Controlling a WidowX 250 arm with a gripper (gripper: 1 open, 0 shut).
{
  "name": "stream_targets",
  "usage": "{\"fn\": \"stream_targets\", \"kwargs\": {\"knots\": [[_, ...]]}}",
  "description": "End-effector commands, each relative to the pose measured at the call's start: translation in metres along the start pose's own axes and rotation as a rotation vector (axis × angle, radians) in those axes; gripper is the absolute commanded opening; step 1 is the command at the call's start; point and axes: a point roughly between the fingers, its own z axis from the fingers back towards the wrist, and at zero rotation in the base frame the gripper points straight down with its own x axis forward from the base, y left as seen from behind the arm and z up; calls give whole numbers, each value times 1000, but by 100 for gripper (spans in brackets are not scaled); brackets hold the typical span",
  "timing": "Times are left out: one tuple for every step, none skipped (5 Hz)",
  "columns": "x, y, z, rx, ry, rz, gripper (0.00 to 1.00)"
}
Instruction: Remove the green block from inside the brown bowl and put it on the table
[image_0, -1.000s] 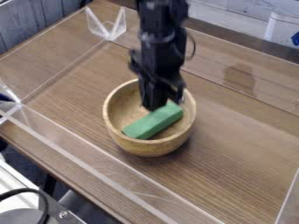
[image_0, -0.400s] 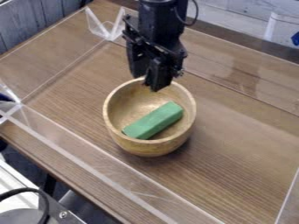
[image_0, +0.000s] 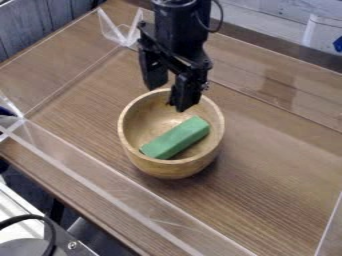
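Above the bowl (image_0: 170, 140), gripper (image_0: 178, 96) hangs with jaws apart (nothing held); block (image_0: 177, 138) lies slanted inside, so no grasp yet.

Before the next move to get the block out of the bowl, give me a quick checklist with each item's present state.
1. Block in the bowl: ok, it lies slanted inside, not yet removed.
2. Gripper empty: ok, nothing between the fingers.
3. Jaws open enough for a grasp: ok, they stand apart.
4. Gripper lined up over the block: not ok, it hangs above the bowl's far rim, off the block's middle.
5. Free table to set the block on: ok, bare wood lies right of the bowl.
6. Fingers square to the block's narrow sides: cannot tell from this single view.
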Motion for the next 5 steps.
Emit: {"fn": "stream_targets", "kwargs": {"knots": [[1,6,11,50,-33,11,100],[-3,6,9,79,-16,16,100],[-6,0,2,69,8,-58,100],[-9,-5,-5,61,31,-146,100],[-12,-5,-7,22,3,-167,100]]}}
